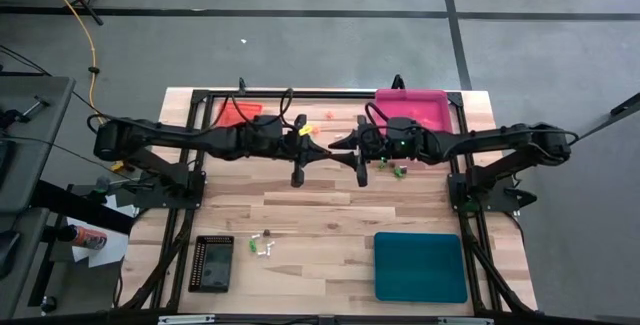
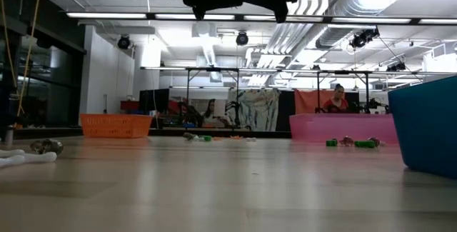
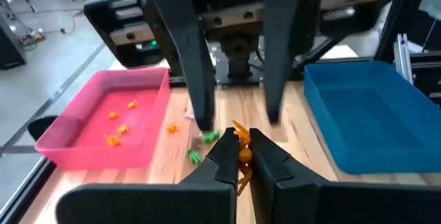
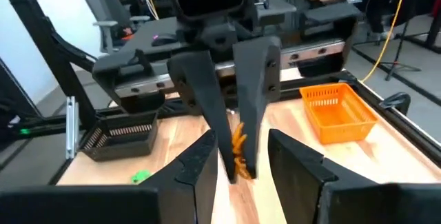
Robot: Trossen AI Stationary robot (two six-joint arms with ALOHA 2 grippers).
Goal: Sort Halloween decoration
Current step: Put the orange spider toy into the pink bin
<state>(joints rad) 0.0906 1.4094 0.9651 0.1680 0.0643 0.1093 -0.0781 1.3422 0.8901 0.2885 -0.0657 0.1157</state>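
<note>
Both arms are extended toward each other above the far-middle part of the wooden table [image 1: 320,215], meeting tip to tip. The left gripper [image 3: 242,156] is clamped shut on a small orange trinket [image 3: 242,154], which sits between its fingertips; the right wrist view shows the same orange piece [image 4: 238,148] pinched between those two dark fingers. The right gripper [image 4: 241,156] has its fingers parted, standing to either side of the left gripper's tips without pressing on the trinket. The pink tray [image 1: 412,108] at the far right holds several orange trinkets [image 3: 117,126]. A few green trinkets [image 1: 398,169] lie on the table just beside that tray, under the right arm. The orange basket tray [image 1: 238,112] stands at the far left. The teal tray [image 1: 420,266] is at the near right. The black tray [image 1: 212,262] is at the near left, with white and dark trinkets [image 1: 262,245] lying just beside it.
</note>
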